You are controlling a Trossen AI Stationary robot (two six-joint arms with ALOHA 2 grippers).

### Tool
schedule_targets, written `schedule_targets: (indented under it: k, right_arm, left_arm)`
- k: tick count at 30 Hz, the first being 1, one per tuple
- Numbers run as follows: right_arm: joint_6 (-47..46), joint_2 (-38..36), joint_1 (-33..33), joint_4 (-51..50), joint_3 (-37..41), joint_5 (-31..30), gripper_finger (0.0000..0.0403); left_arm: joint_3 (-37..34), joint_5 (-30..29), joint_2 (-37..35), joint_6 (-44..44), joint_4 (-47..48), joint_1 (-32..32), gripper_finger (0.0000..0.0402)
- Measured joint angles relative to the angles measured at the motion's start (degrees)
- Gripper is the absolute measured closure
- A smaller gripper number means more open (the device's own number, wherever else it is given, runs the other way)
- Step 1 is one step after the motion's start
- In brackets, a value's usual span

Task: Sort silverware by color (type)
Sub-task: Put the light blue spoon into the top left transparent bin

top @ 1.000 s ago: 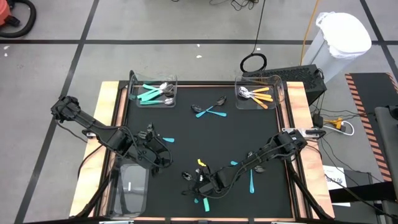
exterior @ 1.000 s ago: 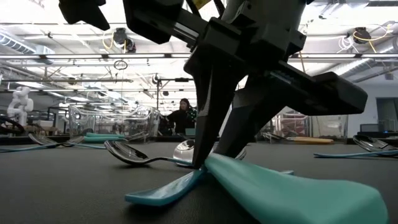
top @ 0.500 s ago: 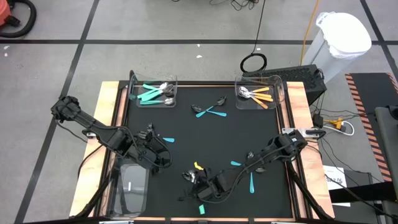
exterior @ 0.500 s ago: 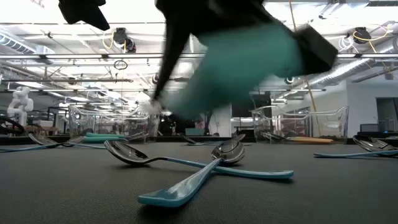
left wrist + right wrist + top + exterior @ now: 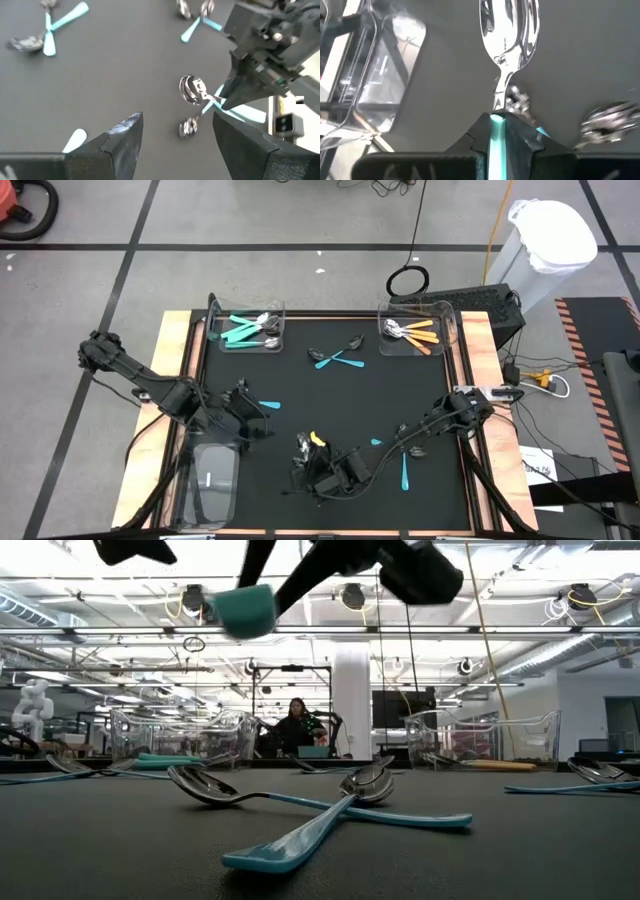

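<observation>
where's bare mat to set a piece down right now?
Free: the strip between the teal bin and the orange bin, above the crossed teal spoons; also mid-mat below them. Crowded: front centre around the right hand holding a teal spoon.

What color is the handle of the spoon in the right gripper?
Teal, best seen in the right wrist view.

Three clear bins (image 5: 248, 330) sit on the mat; two arms (image 5: 150, 385).

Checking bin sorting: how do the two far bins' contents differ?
Far-left bin holds teal-handled silverware; far-right bin holds orange-handled silverware. The teal pile looks larger and more crossed; the orange pieces lie roughly parallel. Both bins are clear, and both sets have shiny silver heads.
</observation>
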State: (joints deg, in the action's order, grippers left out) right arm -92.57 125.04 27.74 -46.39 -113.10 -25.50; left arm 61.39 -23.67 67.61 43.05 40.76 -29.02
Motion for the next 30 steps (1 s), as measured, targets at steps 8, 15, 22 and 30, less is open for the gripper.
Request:
schedule_targets:
  k: [8, 15, 22, 30]
  right_arm:
    - [5.8, -5.3, -2.8, -6.5, 0.0, -6.0, 0.0370]
    - [15.6, -7.6, -6.9, -6.2, 0.0, -6.5, 0.0370]
    - [22.1, -8.6, -10.7, -4.8, 0.0, -6.0, 0.0370]
    - [25.8, -9.5, -13.7, -5.7, 0.4, -6.0, 0.0370]
  left_arm:
    - [0.0, -4.4, -6.3, -0.6, 0.3, 0.0, 0.0159]
    - [0.0, -7.0, -6.9, -1.6, 0.4, 0.0, 0.0159]
    - [0.0, -8.6, -6.9, -1.8, 1.7, 0.1, 0.0159]
    - [0.0, -9.2, -6.9, -1.5, 6.5, 1.6, 0.0159]
